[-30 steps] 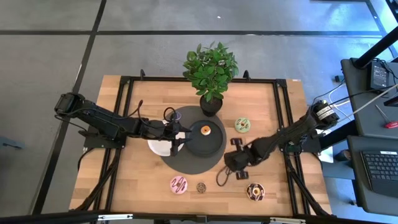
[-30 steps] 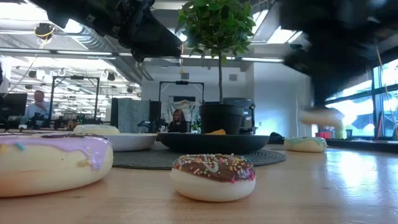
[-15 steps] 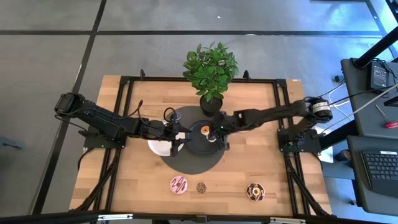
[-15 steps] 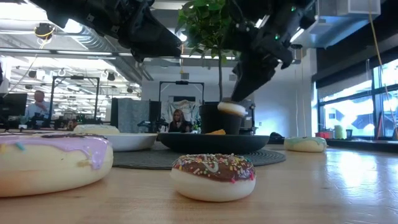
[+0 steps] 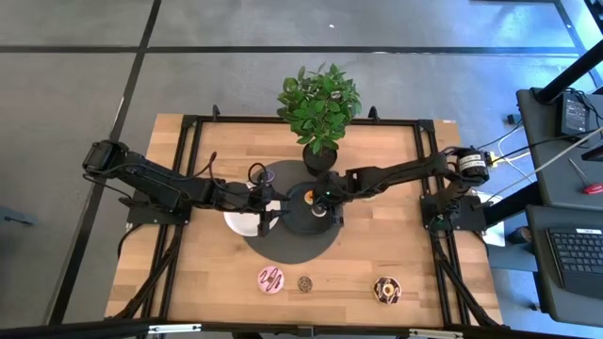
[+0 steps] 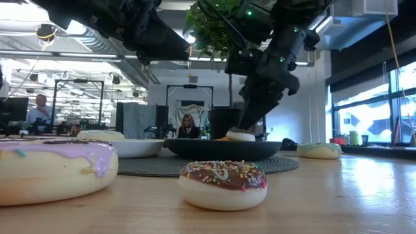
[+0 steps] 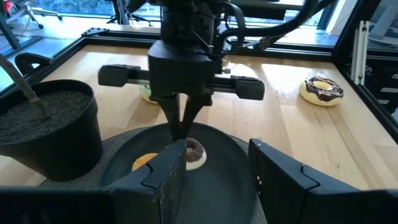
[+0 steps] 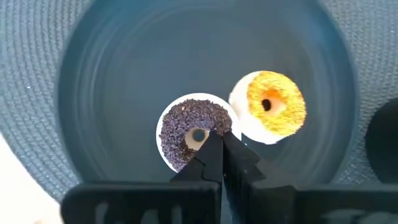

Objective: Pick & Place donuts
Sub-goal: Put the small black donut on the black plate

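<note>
Here a chocolate-sprinkled donut (image 8: 194,132) sits on the round black plate (image 8: 112,74), touching an orange-iced donut (image 8: 273,107) beside it. The right gripper (image 8: 214,149) stands directly over it with its fingers pressed together, their tips pinching the donut's rim at the edge of its hole; the low view shows the same fingers (image 6: 250,117) reaching down to the donut on the plate. The left gripper (image 7: 214,171) hovers just beside the black plate, its fingers spread apart and holding nothing, facing the right gripper across the dish. The black plate rests on a dark round mat (image 5: 273,247), with a white plate (image 5: 240,224) at its left edge and a potted plant (image 5: 319,105) behind. Farther out on the table (image 5: 207,273), a pink donut (image 5: 271,280), a mini chocolate donut (image 5: 305,282) and a chocolate-iced donut (image 5: 386,290) lie along the near side.
</note>
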Robot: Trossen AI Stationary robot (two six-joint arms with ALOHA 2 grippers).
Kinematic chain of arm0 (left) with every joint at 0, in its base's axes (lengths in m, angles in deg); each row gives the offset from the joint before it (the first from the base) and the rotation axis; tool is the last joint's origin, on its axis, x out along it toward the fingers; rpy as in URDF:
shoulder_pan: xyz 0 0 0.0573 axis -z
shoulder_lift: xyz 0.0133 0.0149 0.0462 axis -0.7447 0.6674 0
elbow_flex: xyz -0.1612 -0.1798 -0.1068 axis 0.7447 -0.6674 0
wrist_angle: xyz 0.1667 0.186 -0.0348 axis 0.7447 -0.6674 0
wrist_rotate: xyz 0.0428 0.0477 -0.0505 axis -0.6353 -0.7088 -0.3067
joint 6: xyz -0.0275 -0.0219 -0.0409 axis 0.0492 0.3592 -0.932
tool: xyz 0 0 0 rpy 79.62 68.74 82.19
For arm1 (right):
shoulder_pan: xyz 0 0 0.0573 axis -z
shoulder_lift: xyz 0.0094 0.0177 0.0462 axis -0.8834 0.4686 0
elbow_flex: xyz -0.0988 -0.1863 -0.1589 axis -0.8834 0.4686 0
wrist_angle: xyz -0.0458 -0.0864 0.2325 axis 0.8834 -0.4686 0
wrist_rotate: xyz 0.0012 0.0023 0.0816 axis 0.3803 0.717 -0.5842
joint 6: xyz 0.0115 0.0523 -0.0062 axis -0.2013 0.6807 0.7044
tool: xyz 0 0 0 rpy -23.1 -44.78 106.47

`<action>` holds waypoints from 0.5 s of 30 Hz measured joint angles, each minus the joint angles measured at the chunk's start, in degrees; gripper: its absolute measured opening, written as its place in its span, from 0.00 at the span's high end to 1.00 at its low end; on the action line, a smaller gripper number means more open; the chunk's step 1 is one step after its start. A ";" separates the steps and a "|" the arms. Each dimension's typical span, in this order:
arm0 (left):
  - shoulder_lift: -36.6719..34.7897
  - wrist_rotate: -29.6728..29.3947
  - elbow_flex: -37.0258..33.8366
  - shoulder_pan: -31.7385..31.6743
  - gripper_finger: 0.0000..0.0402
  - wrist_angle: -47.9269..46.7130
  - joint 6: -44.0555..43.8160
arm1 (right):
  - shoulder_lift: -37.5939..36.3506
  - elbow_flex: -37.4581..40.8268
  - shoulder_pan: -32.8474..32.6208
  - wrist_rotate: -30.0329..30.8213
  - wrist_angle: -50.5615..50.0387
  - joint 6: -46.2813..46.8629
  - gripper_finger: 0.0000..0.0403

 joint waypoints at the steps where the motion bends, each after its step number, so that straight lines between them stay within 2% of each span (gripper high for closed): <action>1: 0.00 0.02 0.00 0.00 0.58 -0.19 0.00 | 0.00 0.00 0.20 0.02 -0.02 0.16 0.99; 15: 0.00 0.01 0.00 0.00 0.58 -0.67 -0.01 | 2.90 0.00 0.13 0.03 -0.47 1.48 0.99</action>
